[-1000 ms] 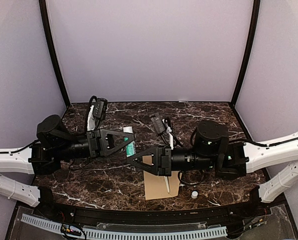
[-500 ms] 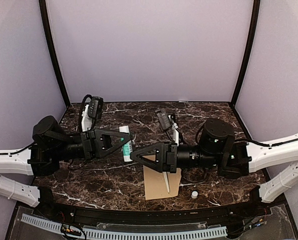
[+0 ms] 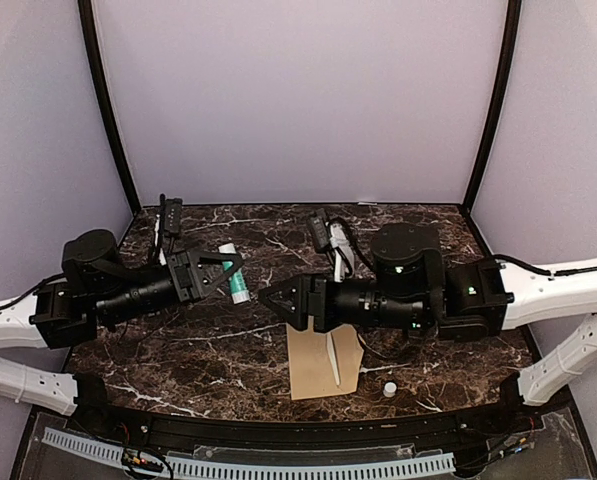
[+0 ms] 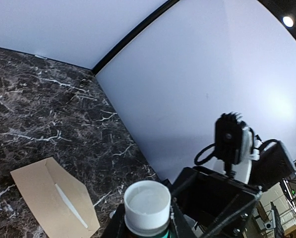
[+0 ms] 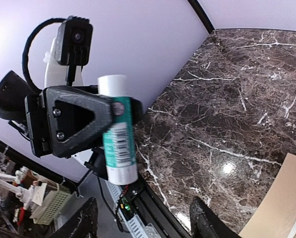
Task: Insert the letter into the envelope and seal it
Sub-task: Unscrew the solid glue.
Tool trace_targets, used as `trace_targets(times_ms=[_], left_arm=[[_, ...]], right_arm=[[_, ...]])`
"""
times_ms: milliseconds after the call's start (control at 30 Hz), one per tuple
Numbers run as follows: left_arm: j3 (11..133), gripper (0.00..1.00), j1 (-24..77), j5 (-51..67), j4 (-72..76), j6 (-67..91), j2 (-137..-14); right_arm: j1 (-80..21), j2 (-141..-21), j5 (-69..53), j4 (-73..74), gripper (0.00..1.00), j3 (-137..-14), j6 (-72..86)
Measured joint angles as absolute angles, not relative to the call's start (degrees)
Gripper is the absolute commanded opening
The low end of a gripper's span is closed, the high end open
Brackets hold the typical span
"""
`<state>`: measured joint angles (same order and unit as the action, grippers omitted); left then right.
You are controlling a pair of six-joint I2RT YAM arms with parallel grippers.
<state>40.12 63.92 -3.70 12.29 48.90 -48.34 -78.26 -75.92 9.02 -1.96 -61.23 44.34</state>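
Your left pincer [image 3: 230, 270] holds the white-and-teal glue stick [image 3: 238, 290] aloft, your right pincer [image 3: 266, 296] stands wide and empty beside it, and the kraft-brown paper envelope [image 3: 323, 365] lies on the dark marble table [image 3: 178, 350], flap seemingly open, no loose letter showing, so gluing and sealing remain.

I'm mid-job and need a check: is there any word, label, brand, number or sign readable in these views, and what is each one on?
No word or number can actually be read in any view.
Glue stick, held in the left gripper: a barcode on its teal label, digits too small to read.
Same glue stick: a small round mark above the barcode, blurred.
Envelope: no print visible.
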Motion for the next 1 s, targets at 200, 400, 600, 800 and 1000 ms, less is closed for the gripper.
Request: trace_targets(times_ms=[200, 400, 600, 800, 1000], left_arm=[[42.8, 0.0, 63.9, -8.2, 3.2, 51.6, -52.9], [43.4, 0.0, 63.9, -8.7, 0.3, 53.0, -55.2], [43.4, 0.0, 63.9, -8.7, -0.1, 53.7, -55.4], [43.4, 0.0, 63.9, -8.6, -0.1, 54.1, -55.5], [43.4, 0.0, 63.9, -8.4, 0.0, 54.2, -55.7]], right_arm=[[-82.4, -85.1, 17.1, 9.3, 0.36, -72.9, 42.4], [-83.6, -91.9, 20.9, 17.0, 0.31, -78.6, 41.5], [-83.9, -93.2, 22.4, 20.6, 0.31, -80.5, 41.0], [-84.0, -93.8, 23.4, 21.4, 0.33, -83.0, 40.7], [-84.0, -96.3, 24.3, 23.2, 0.34, -84.8, 40.3]])
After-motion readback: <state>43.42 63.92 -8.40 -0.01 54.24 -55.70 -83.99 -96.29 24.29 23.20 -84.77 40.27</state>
